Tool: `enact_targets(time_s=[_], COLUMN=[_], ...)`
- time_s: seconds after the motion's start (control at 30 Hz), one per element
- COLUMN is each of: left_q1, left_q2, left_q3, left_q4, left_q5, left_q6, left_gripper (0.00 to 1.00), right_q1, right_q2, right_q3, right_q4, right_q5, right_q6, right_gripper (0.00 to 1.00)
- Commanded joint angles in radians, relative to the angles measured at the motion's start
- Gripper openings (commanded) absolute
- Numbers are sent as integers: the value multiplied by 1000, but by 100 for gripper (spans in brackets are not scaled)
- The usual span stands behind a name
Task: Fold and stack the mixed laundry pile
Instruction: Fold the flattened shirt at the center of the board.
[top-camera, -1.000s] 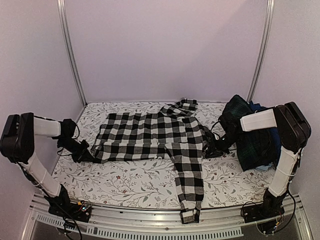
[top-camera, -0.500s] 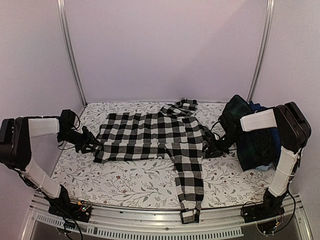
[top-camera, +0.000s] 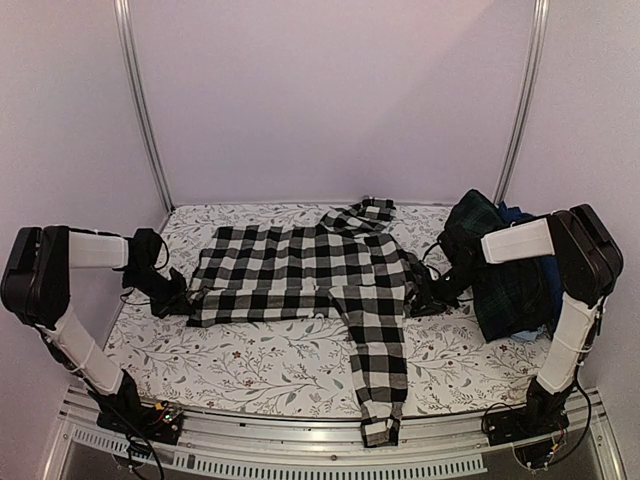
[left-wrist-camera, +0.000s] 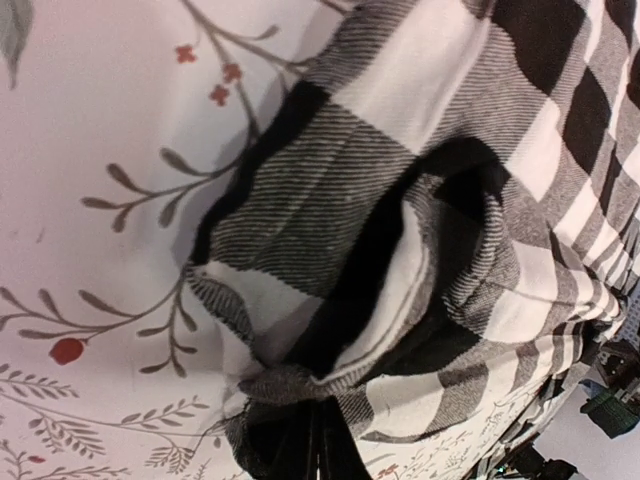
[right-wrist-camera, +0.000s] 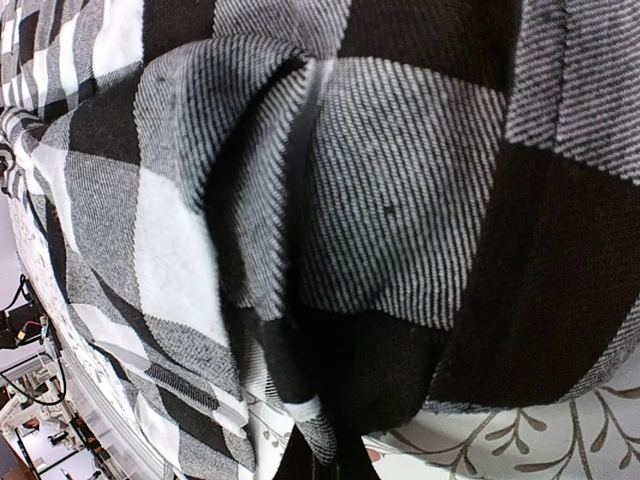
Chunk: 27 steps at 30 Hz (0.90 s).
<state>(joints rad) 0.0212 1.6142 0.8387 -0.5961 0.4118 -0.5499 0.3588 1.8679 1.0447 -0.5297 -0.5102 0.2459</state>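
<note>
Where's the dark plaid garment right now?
Top view, far right: the plaid garment is heaped just right of the checked shirt, partly hidden by the right arm.

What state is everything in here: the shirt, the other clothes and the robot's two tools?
shirt: spread flat, unfolded, one sleeve over the near edge.
pile: heaped at the right, unfolded.
left tool: shut on the shirt's edge.
right tool: shut on the shirt's opposite edge.
</note>
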Motion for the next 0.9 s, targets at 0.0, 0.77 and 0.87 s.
enact_targets(time_s=[0.0,0.77,0.87], left_q1=[39,-397,-555], left_q2=[-14,-271,-270], left_q3=[-26,104,116], left_q4=[-62,152,241], left_q5=[-108,-14,31], left_q6=[-20,208,253], left_gripper=[0,74,76], right_q1=[-4,20,60], right_q2=[17,-327,-366], right_q3=[-83,-128,-118], right_q4=[-101,-150,-124], right_q5=[86,-94,-147], right_q6=[-1,-21,-27], right_gripper=[0,70,70])
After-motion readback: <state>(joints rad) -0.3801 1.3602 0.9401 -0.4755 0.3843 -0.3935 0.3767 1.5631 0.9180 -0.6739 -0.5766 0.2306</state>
